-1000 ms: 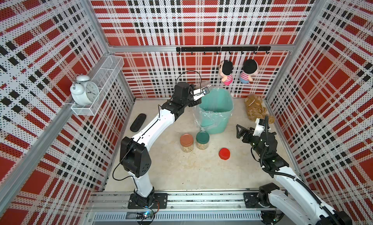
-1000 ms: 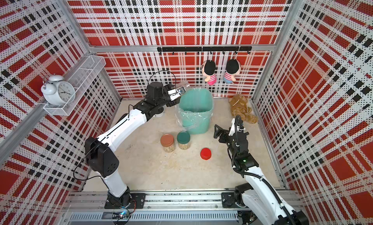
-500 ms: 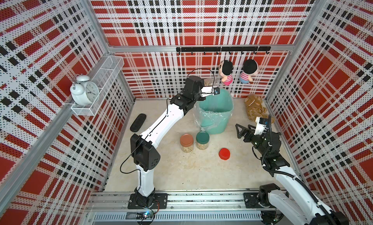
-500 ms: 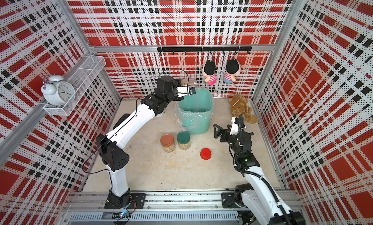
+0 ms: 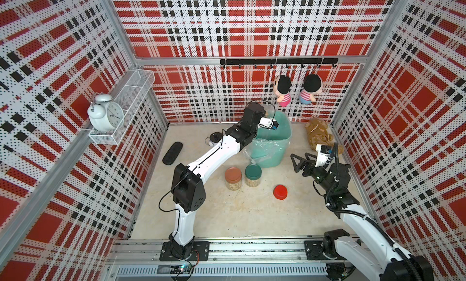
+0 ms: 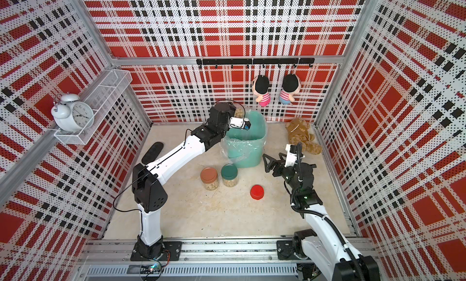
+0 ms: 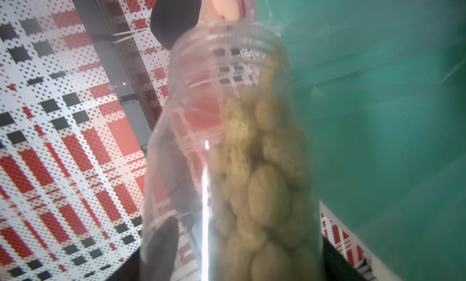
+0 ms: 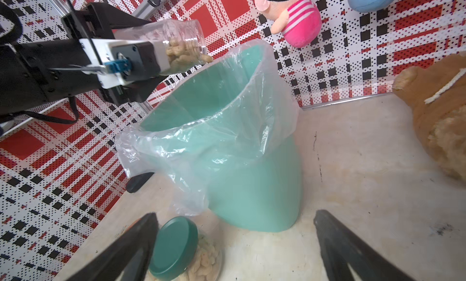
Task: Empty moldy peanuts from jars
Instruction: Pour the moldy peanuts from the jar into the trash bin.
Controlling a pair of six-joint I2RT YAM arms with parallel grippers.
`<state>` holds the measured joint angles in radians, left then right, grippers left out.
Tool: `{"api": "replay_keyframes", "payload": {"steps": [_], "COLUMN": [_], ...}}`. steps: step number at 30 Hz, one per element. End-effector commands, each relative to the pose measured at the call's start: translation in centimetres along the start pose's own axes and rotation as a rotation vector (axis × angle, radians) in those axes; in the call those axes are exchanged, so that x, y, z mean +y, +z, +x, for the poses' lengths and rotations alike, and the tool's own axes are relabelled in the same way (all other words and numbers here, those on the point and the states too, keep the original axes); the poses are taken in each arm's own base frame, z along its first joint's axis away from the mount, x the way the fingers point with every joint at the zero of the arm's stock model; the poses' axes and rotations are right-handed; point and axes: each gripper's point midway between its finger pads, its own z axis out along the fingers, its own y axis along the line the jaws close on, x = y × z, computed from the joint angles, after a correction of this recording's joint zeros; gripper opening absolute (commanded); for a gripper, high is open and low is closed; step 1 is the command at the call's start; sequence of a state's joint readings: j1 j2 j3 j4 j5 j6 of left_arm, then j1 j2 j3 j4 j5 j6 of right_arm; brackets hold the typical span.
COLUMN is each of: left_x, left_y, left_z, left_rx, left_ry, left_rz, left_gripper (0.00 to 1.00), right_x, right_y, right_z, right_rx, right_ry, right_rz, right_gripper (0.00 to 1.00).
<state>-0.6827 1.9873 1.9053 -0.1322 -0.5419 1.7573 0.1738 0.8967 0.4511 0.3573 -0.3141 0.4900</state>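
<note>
Pouring: left gripper (image 8: 161, 54) clamps lidless jar (image 8: 185, 33) over bin (image 8: 254, 196), upper centre; peanuts (image 8: 180, 55) at its mouth.
To do: brown-lid jar (image 5: 233, 176), green-lid jar (image 5: 253, 173), both capped.
Right gripper (image 5: 299, 158): spread wide, empty.

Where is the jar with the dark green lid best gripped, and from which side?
Probably the clear wall under the lid of the green-lidded jar, from the robot's right: it stands upright, and the brown-lidded jar crowds its left.
</note>
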Motion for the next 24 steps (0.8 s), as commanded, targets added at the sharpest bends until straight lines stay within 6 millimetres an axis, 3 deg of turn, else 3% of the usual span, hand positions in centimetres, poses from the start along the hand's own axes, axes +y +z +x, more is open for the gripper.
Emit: {"api": "replay_keyframes", "payload": {"steps": [1,10,24], "left_x": [5.2,2.7,3.7], "left_y": [-1.5,-2.6,-3.7], "left_z": [1.6,-0.5,0.6], "left_rx": [0.101,0.03,-0.006], "left_ry": [0.101,0.309,0.524], "left_rz": [-0.204,-0.167,-0.141], "left_gripper": [0.0,0.0,0.0], "right_x": [0.3,0.4,0.4], "right_y": [0.1,0.1,0.2], "right_z": [-0.2,-0.1,0.2], "right_rx": [-0.023,-0.035,-0.05], "right_ry": [-0.001,0.002,0.018], "right_rz": [-0.03,-0.046,-0.061], "right_gripper": [1.0,1.0,1.0]}}
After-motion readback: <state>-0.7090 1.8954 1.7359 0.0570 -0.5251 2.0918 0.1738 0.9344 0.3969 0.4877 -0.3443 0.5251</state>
